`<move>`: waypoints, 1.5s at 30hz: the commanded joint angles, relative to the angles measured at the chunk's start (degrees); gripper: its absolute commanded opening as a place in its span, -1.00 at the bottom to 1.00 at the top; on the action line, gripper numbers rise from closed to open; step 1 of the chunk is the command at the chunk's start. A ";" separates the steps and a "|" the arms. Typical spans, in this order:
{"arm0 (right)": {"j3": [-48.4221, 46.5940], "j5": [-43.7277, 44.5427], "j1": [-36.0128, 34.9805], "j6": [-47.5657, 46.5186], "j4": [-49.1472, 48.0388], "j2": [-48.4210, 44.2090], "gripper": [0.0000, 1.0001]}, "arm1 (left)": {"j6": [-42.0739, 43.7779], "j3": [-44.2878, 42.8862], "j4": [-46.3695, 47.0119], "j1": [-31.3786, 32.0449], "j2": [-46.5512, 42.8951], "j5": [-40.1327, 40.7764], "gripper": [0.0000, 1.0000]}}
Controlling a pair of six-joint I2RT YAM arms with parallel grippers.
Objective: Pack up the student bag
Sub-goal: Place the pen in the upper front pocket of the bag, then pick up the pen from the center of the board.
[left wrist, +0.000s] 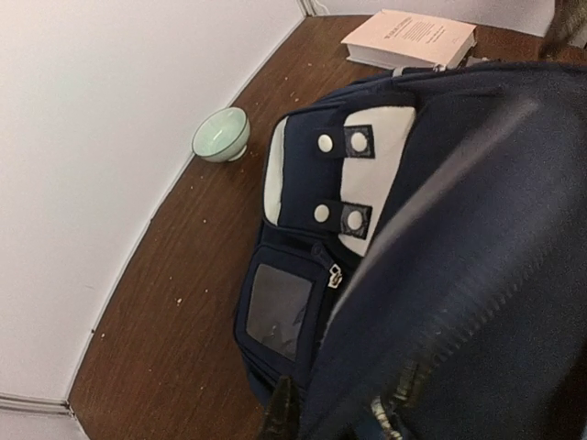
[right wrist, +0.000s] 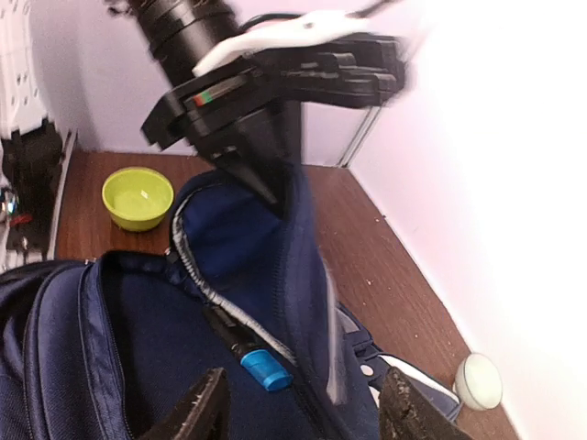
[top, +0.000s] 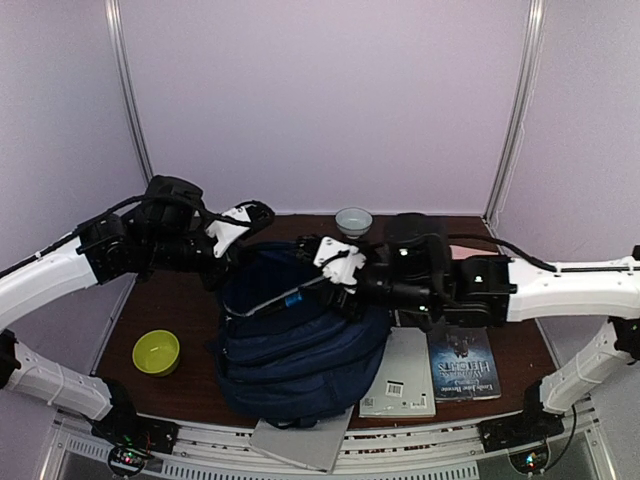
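One student bag (top: 290,370), left fingers (right wrist: 261,170) clenched on its rim, right fingers (right wrist: 206,408) released above.

Two robot arms, left arm (top: 60,265) and right arm (top: 560,285), with smooth white shells on their long links and bulky black joint housings. Black cables (top: 500,247) run along each. White plastic brackets (top: 335,255) cap both wrists. The left gripper (right wrist: 271,195) has black tapering fingers; the right gripper (right wrist: 306,376) has black fingers. Black bases (top: 135,430) show tiny coloured lights.
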State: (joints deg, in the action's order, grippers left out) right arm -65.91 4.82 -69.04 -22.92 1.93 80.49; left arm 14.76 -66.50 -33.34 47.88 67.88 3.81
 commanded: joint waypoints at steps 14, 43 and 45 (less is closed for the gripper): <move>12.28 4.75 18.55 40.91 10.24 -10.26 -0.14 | -3.87 -2.20 8.20 -3.08 -3.46 16.52 -1.00; -2.91 3.20 23.83 46.21 29.01 27.46 -0.42 | -5.19 -1.44 9.61 -4.84 -2.65 9.98 -1.00; -2.46 2.94 23.86 46.37 28.31 27.89 -0.43 | -5.10 -1.48 9.53 -4.87 -2.58 9.85 -1.00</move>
State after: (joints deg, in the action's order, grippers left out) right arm -68.60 8.34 -45.60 22.79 31.44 107.07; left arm 10.96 -64.99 -31.81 43.44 65.71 14.92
